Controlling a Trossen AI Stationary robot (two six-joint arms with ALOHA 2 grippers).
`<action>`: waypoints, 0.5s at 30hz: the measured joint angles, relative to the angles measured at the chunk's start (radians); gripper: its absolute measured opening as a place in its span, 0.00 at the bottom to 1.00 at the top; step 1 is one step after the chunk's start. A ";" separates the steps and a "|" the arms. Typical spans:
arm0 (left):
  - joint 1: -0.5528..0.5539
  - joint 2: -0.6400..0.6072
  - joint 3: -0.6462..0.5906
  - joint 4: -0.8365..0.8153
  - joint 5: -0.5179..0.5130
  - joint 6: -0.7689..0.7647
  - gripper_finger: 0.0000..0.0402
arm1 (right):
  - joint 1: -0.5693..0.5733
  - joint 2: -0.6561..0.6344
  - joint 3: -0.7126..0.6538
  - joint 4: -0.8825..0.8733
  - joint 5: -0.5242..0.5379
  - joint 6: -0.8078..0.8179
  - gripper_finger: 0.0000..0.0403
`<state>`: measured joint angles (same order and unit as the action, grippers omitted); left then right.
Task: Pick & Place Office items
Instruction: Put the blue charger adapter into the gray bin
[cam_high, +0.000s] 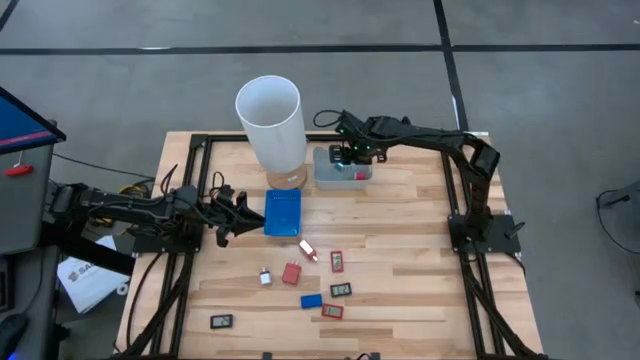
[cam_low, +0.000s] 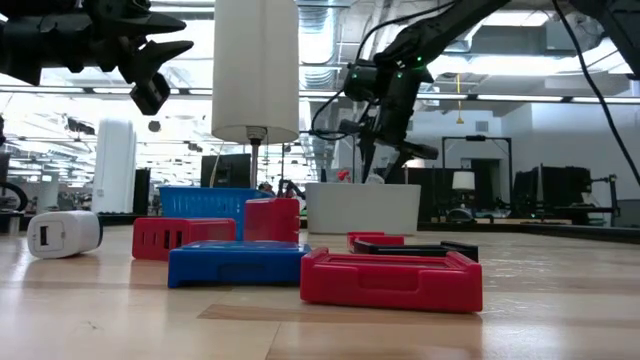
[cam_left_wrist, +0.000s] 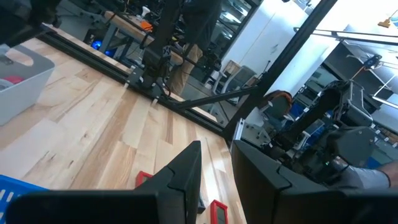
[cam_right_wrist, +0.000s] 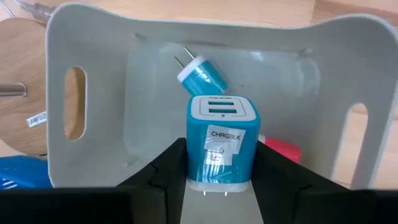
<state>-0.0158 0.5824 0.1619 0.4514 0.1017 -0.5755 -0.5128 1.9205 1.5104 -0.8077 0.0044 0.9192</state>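
My right gripper (cam_right_wrist: 221, 163) hangs over the grey tray (cam_high: 322, 180) at the table's far middle, shut on a teal cube charger (cam_right_wrist: 222, 140). Inside the tray lie another teal charger (cam_right_wrist: 202, 76) and a red piece (cam_right_wrist: 281, 151). My left gripper (cam_high: 232, 217) is open and holds nothing, just left of the blue tray (cam_high: 283, 212). Small red, blue, black and white office items lie flat on the near table, among them a red block (cam_high: 291, 273) and a blue piece (cam_high: 311, 300). My right gripper pinches the teal cube charger between its two fingers, one on each of its opposite side faces (cam_right_wrist: 193, 149). The fingers come from above, pointing down. The charger is lifted clear over the grey tray's floor, its face with the two ports turned toward the gripper.
A tall white cylinder (cam_high: 270, 120) stands on a round wooden base (cam_high: 287, 180) between the two trays, close to the grey tray's left side. Black frame rails run along the table's left and right edges. Bare wood lies right of the scattered items.
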 joint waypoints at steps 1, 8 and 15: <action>0.000 0.000 0.000 0.000 0.000 0.000 0.21 | -0.004 0.000 0.000 0.000 0.000 -0.002 0.35; 0.000 0.000 0.000 0.000 0.000 0.000 0.21 | -0.027 -0.001 0.000 0.001 0.001 -0.014 0.35; 0.000 0.000 0.000 0.000 0.000 -0.001 0.21 | -0.023 -0.001 0.000 0.011 -0.001 -0.037 0.38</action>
<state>-0.0158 0.5823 0.1619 0.4515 0.1017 -0.5762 -0.5357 1.9198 1.5105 -0.7968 0.0032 0.8821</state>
